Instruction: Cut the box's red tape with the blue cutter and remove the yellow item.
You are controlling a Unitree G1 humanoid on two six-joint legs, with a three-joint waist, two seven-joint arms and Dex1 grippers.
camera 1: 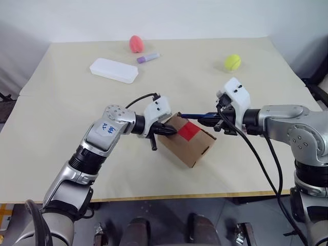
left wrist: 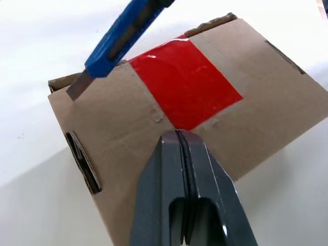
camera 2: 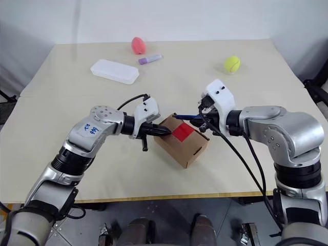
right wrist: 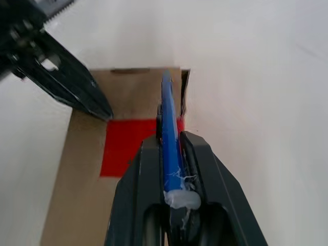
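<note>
- Two pincers busy: my left pincer [camera 1: 171, 131], clamped shut, presses the box [camera 1: 190, 139] mid-table; light cardboard, probably slides.
- Right pincer [camera 1: 211, 121] grips the blue cutter [left wrist: 119, 40]; slim, stiff, blade beside the red tape [left wrist: 185, 83].

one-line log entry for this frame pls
left gripper: shut, pressing box | right gripper: holds blue cutter, blade at box edge | red tape: uncut

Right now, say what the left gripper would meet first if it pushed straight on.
Probably the red tape on the box: the shut left gripper already sits at the tape's edge, pointing across the box top.
</note>
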